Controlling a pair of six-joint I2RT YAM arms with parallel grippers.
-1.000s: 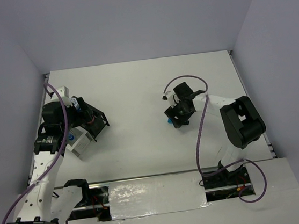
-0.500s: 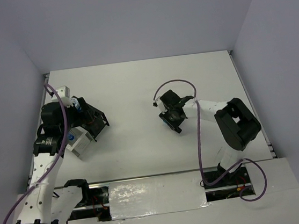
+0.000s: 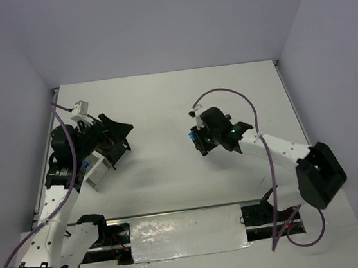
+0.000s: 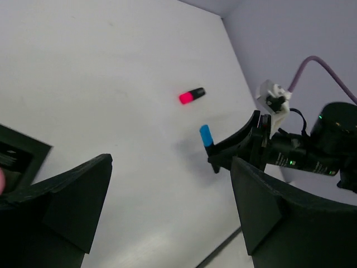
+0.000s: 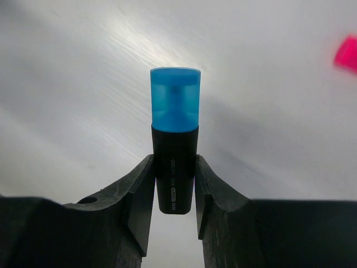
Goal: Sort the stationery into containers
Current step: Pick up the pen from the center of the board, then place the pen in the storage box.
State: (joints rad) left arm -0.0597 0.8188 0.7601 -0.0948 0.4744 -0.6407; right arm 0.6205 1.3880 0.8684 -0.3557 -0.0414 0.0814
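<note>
The blue-capped marker [image 5: 174, 111] is clamped in the right gripper [image 5: 174, 167], over the table [image 3: 162, 97], well apart from the organizer [image 3: 96, 169]. It should be released only above a compartment. The left gripper [image 4: 170, 190] is spread wide.

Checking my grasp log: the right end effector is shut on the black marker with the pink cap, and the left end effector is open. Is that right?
One detail is off: the marker held by the right end effector has a blue cap, not pink, as the right wrist view shows. The pink-capped marker lies loose on the table. The left end effector is indeed open.
</note>
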